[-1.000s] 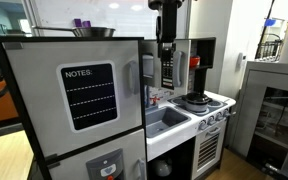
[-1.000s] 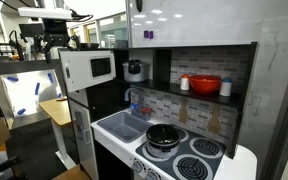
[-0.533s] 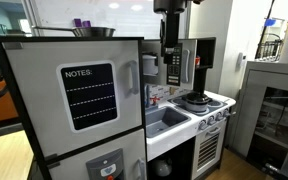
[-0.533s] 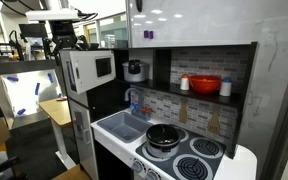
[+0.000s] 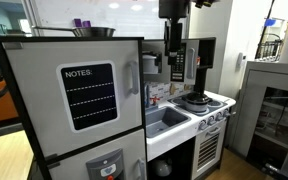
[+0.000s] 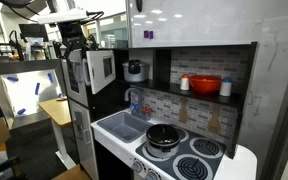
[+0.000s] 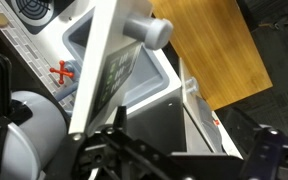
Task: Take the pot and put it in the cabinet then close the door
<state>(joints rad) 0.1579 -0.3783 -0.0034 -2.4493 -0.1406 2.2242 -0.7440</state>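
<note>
The door, grey-silver with a dark striped window, stands partly swung in front of the cabinet, whose inside is dark. The small silver-grey pot with a dark lid sits inside the cabinet. My gripper hangs at the door's outer side, close against it. In an exterior view the gripper is right above the door, by the cabinet. In the wrist view the door's pale edge, window and round handle run up the left; the gripper fingers look spread and hold nothing.
A dark pan sits on the stove, beside the grey sink. A red bowl stands on the back shelf. The big grey door with the "NOTES" board is at the left, a steel pan on top.
The door has swung further towards the cabinet opening. My gripper has moved along with it.
</note>
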